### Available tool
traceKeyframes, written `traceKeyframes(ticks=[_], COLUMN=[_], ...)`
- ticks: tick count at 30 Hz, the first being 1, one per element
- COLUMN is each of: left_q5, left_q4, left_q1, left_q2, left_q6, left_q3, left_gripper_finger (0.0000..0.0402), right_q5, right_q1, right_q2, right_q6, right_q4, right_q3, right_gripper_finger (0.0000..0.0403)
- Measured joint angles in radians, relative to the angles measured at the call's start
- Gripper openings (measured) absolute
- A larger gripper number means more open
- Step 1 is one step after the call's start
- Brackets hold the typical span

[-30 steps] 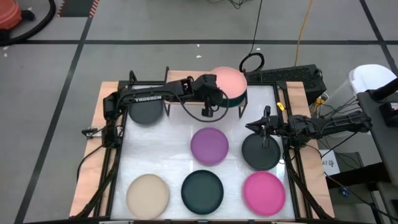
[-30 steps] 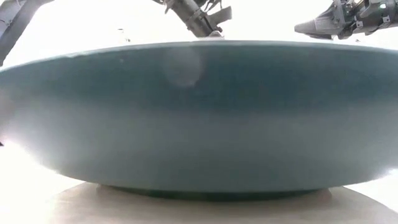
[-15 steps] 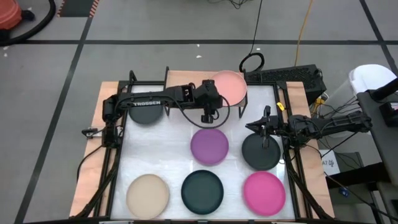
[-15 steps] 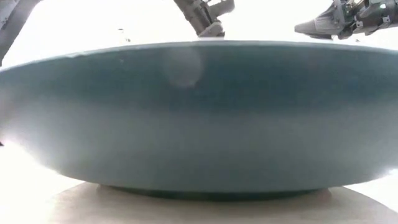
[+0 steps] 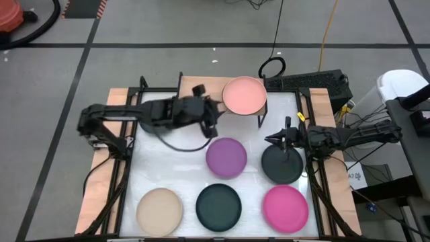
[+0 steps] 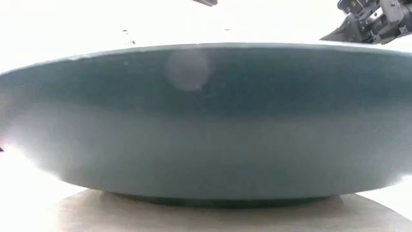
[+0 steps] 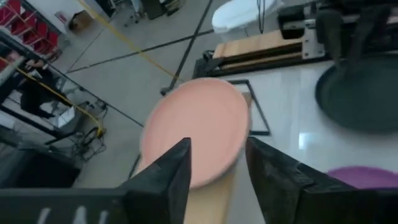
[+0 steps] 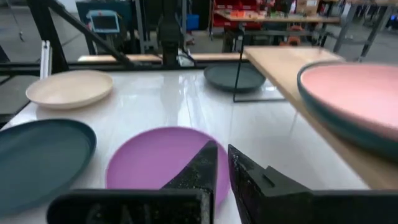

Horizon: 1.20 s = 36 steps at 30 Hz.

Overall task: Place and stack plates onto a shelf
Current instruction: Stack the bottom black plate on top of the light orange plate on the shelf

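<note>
- We count six plates on the white desk (image 5: pixel 168 168): dark grey, purple (image 5: pixel 226 157), black (image 5: pixel 281 164), beige (image 5: pixel 160 208), dark teal (image 5: pixel 218 206), magenta (image 5: pixel 285 208).
- One salmon plate (image 5: pixel 244 95) sits on the shelf (image 8: pixel 283 71), atop a teal one (image 8: pixel 336 121).
- Our left tool (image 7: pixel 214 163) is empty, fingers apart, near the shelf.
- Our right tool (image 8: pixel 222 163) hovers over the black plate, fingers nearly together.

high view overhead; low view pressed against teal plate (image 6: pixel 206 122).
</note>
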Motion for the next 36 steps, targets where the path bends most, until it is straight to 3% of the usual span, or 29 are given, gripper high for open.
traceKeyframes(ticks=[4,9,12,15,19,22,28,36], left_q5=[0.0,0.001,0.0,0.001,0.0,0.0,0.001,0.002], left_q4=[0.295,0.793,1.055,1.2,1.253,1.263,1.264,1.26], left_q1=[-0.054,-0.144,-0.178,-0.193,-0.184,-0.184,-0.184,-0.186], left_q2=[-0.122,-0.197,-0.202,-0.203,-0.203,-0.203,-0.203,-0.203], left_q6=[-0.081,-0.118,-0.111,-0.114,-0.114,-0.093,-0.084,-0.102], left_q3=[-0.289,-0.646,-0.784,-0.869,-0.903,-0.903,-0.903,-0.903], left_gripper_finger=[0.0129,0.0122,0.0122,0.0122,0.0122,0.0122,0.0122,0.0122], right_q5=[0.002,0.018,0.029,0.026,0.008,-0.074,-0.145,-0.334], right_q1=[0.0,-0.009,-0.023,-0.041,-0.067,-0.087,-0.099,-0.099], right_q2=[0.011,0.049,0.088,0.133,0.205,0.276,0.429,0.499], right_q6=[0.039,0.045,0.046,0.047,0.048,0.023,0.004,0.033], right_q4=[-0.026,-0.028,-0.015,0.021,0.025,-0.006,-0.266,-0.492], right_q3=[0.0,0.0,0.0,0.003,0.055,0.131,0.29,0.302], right_gripper_finger=[0.0022,0.0022,0.0022,0.0022,0.0022,0.0022,0.0022,0.0022])
